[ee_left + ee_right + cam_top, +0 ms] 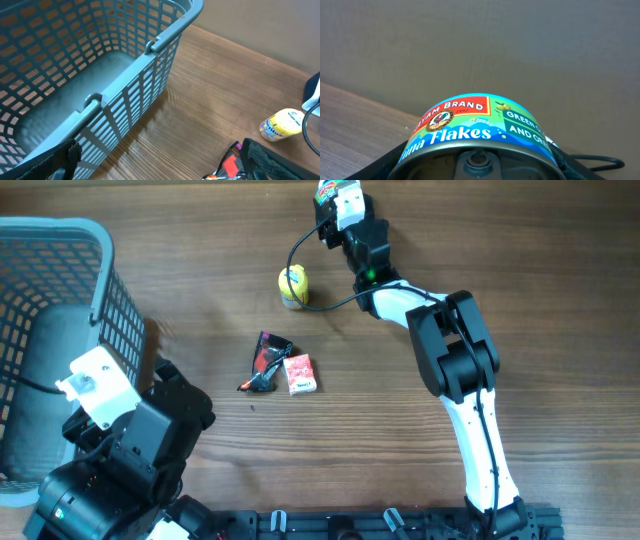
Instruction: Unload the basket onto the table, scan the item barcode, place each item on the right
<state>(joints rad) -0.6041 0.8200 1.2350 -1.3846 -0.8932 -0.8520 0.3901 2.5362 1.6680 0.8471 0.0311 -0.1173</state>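
My right gripper (479, 167) is shut on a round tuna can (475, 127) with a blue, red and green label reading "Flakes". Black fingers (387, 162) press on both of its sides. In the overhead view the can (326, 191) is held at the far edge of the table, at the end of the outstretched right arm (452, 345). No barcode shows on the can's visible face. My left gripper (160, 172) stands open and empty high over the wood, beside the basket, with one finger (280, 160) in front of a black packet.
A blue-grey mesh basket (100, 290) (150, 47) fills the left side. On the table lie a small yellow bottle (293, 286) (281, 124), a black packet (268, 362) (229, 165) and a small red box (300, 373). A black cable (300, 250) loops near the right arm.
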